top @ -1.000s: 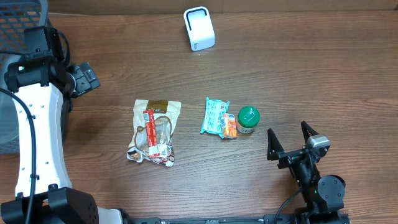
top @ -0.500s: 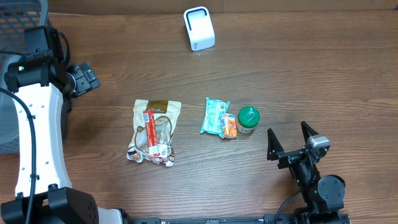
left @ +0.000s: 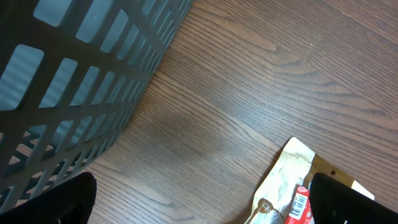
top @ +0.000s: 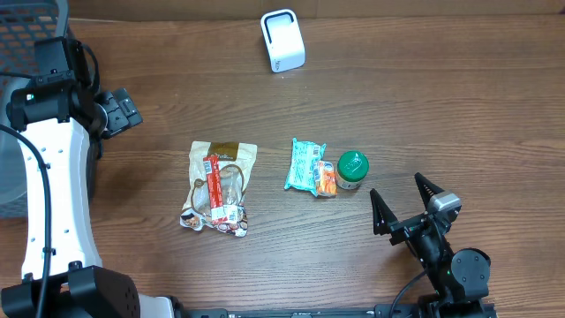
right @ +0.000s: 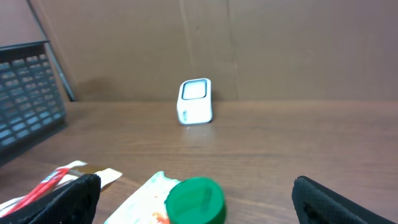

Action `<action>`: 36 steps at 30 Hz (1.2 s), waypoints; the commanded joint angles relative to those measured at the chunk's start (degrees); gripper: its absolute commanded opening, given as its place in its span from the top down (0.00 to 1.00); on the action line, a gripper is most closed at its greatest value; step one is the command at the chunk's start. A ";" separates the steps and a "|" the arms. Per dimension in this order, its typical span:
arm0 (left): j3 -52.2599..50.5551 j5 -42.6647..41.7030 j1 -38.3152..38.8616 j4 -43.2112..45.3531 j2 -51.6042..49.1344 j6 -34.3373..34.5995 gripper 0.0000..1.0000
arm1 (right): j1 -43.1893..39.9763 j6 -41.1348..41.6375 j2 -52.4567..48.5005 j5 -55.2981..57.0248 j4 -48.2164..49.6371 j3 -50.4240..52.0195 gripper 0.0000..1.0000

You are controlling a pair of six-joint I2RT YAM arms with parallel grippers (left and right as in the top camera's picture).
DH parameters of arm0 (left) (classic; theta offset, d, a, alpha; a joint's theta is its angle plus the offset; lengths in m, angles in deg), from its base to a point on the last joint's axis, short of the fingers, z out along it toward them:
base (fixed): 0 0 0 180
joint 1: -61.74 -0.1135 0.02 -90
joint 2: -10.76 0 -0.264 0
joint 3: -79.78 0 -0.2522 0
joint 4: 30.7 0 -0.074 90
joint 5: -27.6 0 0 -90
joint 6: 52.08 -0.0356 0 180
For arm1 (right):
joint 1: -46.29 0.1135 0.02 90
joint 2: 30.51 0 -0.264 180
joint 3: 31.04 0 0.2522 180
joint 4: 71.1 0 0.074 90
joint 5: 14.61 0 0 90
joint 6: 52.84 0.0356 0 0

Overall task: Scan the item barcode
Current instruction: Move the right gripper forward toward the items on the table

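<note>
Standing just ahead of wide-spread right gripper (top: pixel 395 185), green-lidded jar (top: pixel 351 169), untouched

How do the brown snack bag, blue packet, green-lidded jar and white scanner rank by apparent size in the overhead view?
1. brown snack bag
2. white scanner and blue packet, too alike to rank
3. green-lidded jar

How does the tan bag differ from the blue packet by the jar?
The tan bag is larger than the blue packet. The bag carries a red strip; the packet has a small orange one against it. The bag lies apart; the packet sits right beside the green-lidded jar. Both lie flat on the table.
</note>
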 commanded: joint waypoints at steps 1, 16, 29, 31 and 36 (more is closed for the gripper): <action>1.20 0.70 -0.26 0.04 -0.11 -0.83 0.00 | -0.17 2.73 0.39 -2.08 -2.05 -5.79 0.00; 1.20 0.70 -0.26 0.04 -0.11 -0.83 0.00 | -0.15 2.78 -30.29 0.81 -40.52 -58.73 0.00; 1.20 0.72 -0.26 0.04 -0.11 -0.83 0.00 | -0.17 2.95 -65.61 -13.86 -66.64 -88.72 0.00; 1.20 0.70 -0.24 0.04 -0.11 -0.83 0.00 | -0.17 2.97 -69.26 -18.56 -66.64 -88.70 0.02; 1.20 0.70 -0.26 0.04 -0.11 -0.83 0.00 | 0.90 5.33 -76.30 -22.67 -66.47 -88.63 0.53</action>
